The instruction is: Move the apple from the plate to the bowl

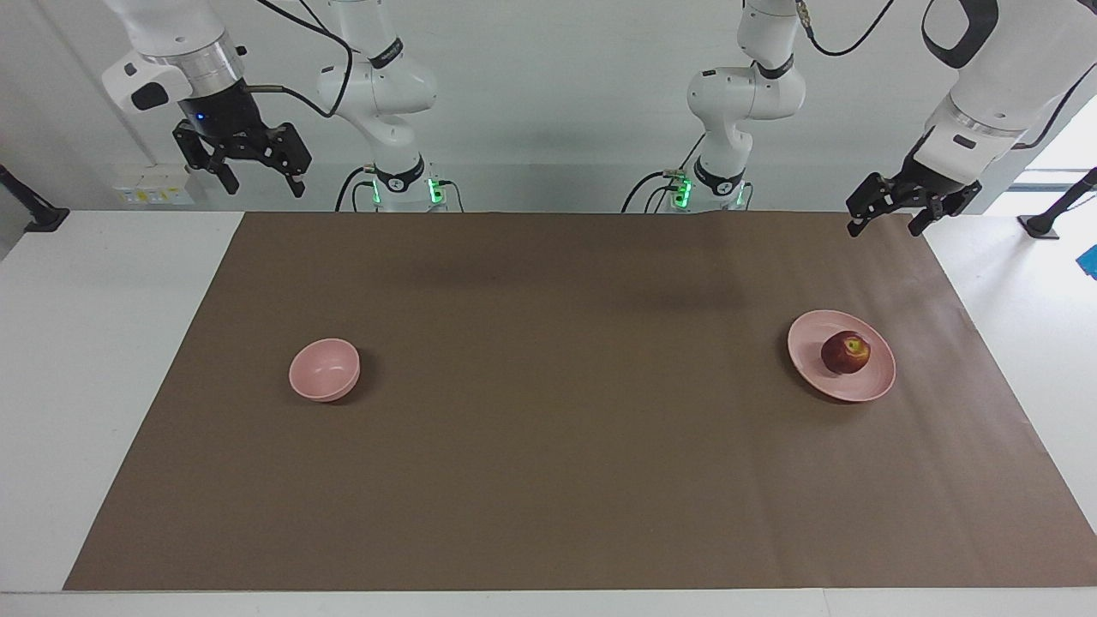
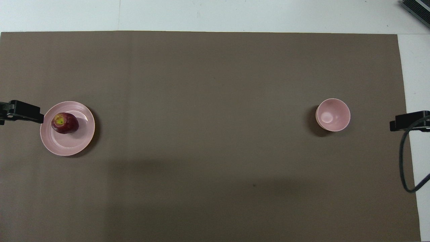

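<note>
The apple (image 1: 846, 352) is seen on the plate (image 1: 814, 370) at the left arm's end of the tabletop, below the raised, wide-open left gripper (image 1: 887, 228). The bowl (image 1: 324, 369) lies well apart, under the raised, wide-open right gripper (image 1: 261, 183). Overhead, both grippers are cut off.

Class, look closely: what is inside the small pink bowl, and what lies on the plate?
The bowl is empty; its bare inside shows from overhead. The apple sits on the plate, stem end up. The patch of plate under the apple is covered.
</note>
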Controlling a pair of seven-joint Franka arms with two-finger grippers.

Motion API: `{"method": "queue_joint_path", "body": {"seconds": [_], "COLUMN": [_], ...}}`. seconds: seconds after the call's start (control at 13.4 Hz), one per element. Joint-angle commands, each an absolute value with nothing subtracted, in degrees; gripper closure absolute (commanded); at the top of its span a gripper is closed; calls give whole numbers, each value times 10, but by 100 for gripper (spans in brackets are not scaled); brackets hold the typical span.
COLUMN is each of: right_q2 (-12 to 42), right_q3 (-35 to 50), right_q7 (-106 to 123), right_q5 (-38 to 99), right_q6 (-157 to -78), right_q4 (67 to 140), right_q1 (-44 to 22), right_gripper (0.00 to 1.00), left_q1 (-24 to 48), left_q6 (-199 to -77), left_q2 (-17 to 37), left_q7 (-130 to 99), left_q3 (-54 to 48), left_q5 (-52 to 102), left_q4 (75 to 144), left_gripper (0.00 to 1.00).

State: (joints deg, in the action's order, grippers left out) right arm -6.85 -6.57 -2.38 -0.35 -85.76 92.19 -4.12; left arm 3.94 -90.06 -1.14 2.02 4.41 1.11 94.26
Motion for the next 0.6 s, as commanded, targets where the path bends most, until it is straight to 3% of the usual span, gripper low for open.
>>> {"method": "queue_joint_path", "body": {"seconds": [0.0, 0.52], "right_q2": [-80, -80], "right_q3": [-68, -68], "right_q7": [-12, -11], "right_q5": [0, 0], "right_q6": [-854, -853], "right_q4": [933, 933], "right_q1": [-39, -38], "right_gripper": [0, 0], "left_q1": [38, 34], "left_q6": [-955, -1078], "left_q2": [-25, -20], "left_q7": [32, 67], "left_q3": [47, 48], "left_q5": [9, 9], "left_q4": [998, 1096], "left_gripper": [0, 0]}}
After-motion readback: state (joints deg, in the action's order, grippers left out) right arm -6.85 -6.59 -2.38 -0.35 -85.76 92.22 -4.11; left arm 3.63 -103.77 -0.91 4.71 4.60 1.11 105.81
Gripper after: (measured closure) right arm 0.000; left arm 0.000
